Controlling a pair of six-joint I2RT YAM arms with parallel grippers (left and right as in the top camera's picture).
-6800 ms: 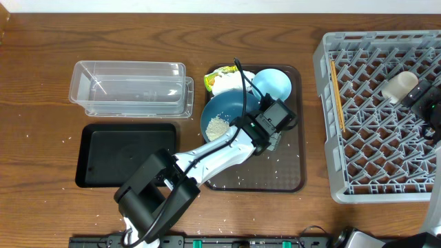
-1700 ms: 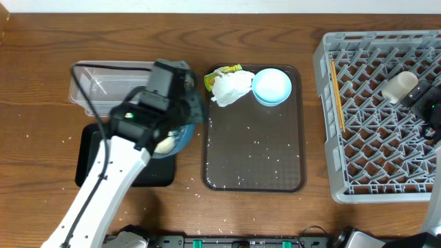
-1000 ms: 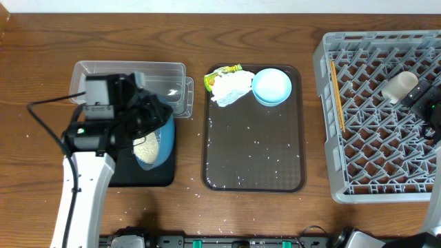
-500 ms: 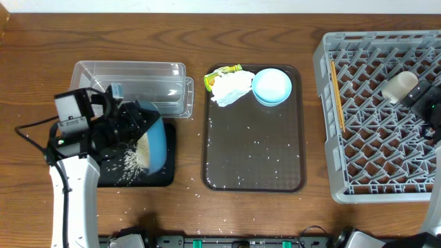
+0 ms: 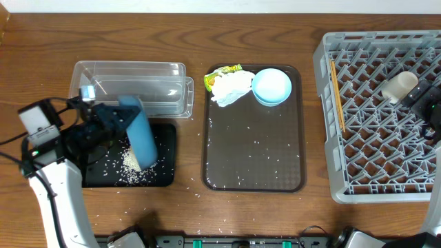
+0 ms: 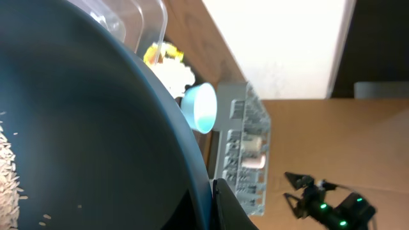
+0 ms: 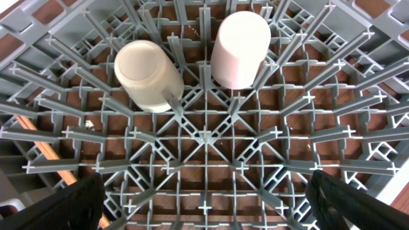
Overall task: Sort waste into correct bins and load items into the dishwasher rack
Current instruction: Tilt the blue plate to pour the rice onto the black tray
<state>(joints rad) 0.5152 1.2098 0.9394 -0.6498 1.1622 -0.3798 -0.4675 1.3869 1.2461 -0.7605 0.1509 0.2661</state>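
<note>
My left gripper is shut on the rim of the large dark-blue bowl, which stands tipped on its side over the black tray. Rice lies spilled on that tray, and some grains still cling inside the bowl. One finger presses the rim's outside. My right gripper hangs open above the dishwasher rack, over a white cup and a pink cup. Chopsticks lie in the rack.
A clear container stands behind the black tray. The brown serving tray holds a crumpled tissue with yellow-green wrapper and a small light-blue bowl. Loose grains dot that tray and the table.
The left arm has swung left and tipped the dark-blue bowl further onto its side. Rice has poured from it onto the black tray. The right arm has not moved.
</note>
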